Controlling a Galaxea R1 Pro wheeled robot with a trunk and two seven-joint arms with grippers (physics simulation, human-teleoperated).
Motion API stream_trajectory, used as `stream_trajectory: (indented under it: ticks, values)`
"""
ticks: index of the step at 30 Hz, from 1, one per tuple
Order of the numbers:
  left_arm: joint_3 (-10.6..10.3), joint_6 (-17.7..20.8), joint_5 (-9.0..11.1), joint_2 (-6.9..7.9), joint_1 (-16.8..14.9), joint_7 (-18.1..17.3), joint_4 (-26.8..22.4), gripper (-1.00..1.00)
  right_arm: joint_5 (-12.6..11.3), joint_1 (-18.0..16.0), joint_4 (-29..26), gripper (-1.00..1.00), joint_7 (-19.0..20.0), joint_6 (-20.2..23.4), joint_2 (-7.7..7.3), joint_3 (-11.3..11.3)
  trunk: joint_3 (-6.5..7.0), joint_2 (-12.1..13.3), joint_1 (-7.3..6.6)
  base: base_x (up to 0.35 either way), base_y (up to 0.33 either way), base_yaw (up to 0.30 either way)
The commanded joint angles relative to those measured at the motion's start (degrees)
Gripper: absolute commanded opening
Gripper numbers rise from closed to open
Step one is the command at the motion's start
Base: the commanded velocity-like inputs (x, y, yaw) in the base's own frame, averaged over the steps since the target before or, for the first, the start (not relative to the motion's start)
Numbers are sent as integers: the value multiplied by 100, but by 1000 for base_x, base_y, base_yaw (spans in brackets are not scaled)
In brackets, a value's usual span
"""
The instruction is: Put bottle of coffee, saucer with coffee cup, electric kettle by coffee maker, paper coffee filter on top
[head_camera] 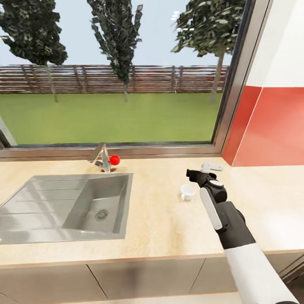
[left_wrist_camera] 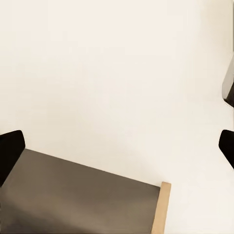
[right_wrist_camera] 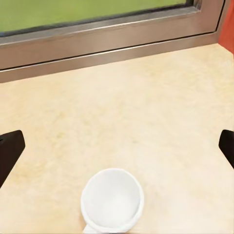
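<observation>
The coffee cup [head_camera: 188,191], small and white, stands upright on the kitchen countertop [head_camera: 160,228] to the right of the sink. My right gripper [head_camera: 193,174] hovers open just above and behind it, pointing toward the window. In the right wrist view the cup [right_wrist_camera: 112,199] lies close below the open gripper [right_wrist_camera: 117,151], its dark fingertips [right_wrist_camera: 9,148] spread wide and nothing between them. A small flat white piece [head_camera: 213,166] sits by my right wrist; I cannot tell whether it is the saucer. My left gripper [left_wrist_camera: 117,148] is open and empty. The coffee maker, bottle of coffee, paper coffee filter and electric kettle are out of view.
A steel sink [head_camera: 50,211] with a faucet [head_camera: 101,158] and a red knob [head_camera: 114,160] fills the counter's left half. A window frame [head_camera: 126,150] runs along the back and a red wall panel [head_camera: 270,131] stands at the right. Under the left gripper are a pale surface and a dark grey panel [left_wrist_camera: 73,195].
</observation>
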Motion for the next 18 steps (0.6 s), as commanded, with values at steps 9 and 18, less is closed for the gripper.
stream_trajectory:
  ticks: [9,18]
  values:
    - [17,18,-24,-10,-2,60,72,100,-67,-3,578,100,-53,4,-49,6,-12,-11,5,39,-18,0]
    - [17,18,-24,-18,-2,60,79,100,-80,-3,1072,100,-53,-23,-123,2,-12,-11,5,39,0,0]
